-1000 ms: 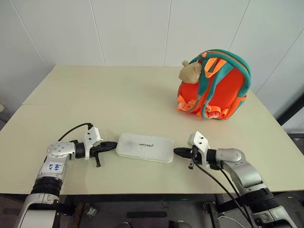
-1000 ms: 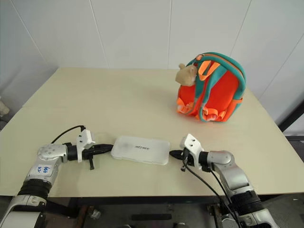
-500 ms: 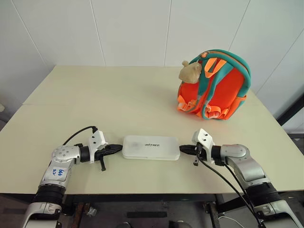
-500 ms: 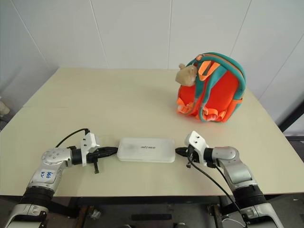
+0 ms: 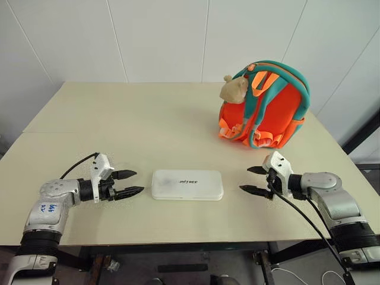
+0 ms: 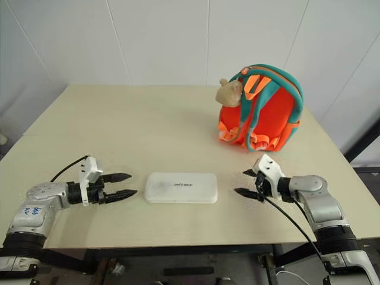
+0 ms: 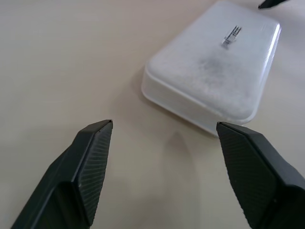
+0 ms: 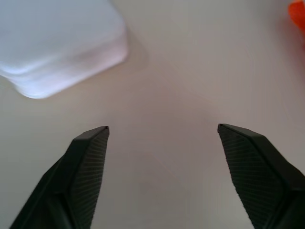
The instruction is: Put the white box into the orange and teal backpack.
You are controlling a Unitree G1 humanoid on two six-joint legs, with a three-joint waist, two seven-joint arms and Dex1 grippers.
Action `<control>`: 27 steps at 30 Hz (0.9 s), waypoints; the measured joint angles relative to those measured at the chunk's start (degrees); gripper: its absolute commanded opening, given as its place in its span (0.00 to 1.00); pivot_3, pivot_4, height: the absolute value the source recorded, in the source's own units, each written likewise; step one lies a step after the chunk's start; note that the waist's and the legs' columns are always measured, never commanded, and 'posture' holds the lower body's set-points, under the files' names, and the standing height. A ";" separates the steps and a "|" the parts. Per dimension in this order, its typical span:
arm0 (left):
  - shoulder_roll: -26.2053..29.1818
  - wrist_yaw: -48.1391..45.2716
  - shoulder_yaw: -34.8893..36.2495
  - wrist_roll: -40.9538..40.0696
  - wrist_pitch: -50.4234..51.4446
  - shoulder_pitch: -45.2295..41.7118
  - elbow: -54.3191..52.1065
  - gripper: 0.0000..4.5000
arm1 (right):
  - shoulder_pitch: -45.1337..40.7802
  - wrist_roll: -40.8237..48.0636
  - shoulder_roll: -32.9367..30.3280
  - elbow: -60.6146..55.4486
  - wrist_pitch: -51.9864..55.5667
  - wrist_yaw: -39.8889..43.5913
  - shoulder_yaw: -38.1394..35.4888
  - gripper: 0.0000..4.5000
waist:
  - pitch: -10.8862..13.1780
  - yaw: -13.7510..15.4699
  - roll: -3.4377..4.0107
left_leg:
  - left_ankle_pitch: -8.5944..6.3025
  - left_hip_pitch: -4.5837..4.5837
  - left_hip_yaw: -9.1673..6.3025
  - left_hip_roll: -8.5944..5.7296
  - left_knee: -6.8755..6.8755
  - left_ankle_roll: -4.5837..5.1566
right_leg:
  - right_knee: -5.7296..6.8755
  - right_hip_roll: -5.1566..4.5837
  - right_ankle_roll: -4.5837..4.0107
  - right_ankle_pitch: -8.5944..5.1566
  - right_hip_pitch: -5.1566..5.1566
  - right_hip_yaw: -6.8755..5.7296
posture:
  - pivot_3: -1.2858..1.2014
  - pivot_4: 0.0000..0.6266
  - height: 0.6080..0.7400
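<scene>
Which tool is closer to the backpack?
The right tool. It sits just in front of the backpack, while the left tool is across the box, far from it.

The small dark print on the white box [image 5: 187, 184] reads 'unitree'. In the right wrist view, the backpack [image 8: 297, 9] is cut to an orange sliver beyond the right gripper's [image 8: 162, 138] fingers.

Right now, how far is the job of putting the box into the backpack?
Nothing looks done yet. The white box lies flat on the table, and the orange and teal backpack stands apart at the far right. In hand: the left gripper and right gripper flank the box's ends, both open, touching nothing. Left: grasping, lifting and putting the box inside.
</scene>
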 measured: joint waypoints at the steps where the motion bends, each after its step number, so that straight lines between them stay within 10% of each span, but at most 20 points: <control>1: 0.76 -0.85 0.02 -1.46 3.58 -0.15 -0.55 0.99 | 0.05 0.68 -0.20 -1.16 1.19 0.95 0.07 1.00 | 0.00 -0.03 0.00 | 0.00 0.00 0.00 0.01 0.00 0.00 | 0.01 0.01 0.00 0.00 0.00 0.00 | 0.52 0.24 1.00; 27: -4.28 7.13 -1.97 -10.49 48.95 -11.57 2.69 0.99 | 1.02 -1.24 7.36 -5.52 4.11 -0.85 8.53 1.00 | -0.01 -0.78 -0.01 | -0.05 0.07 -0.11 0.31 0.09 -0.17 | 0.13 0.46 -0.10 -0.05 0.02 0.19 | 0.52 0.24 1.00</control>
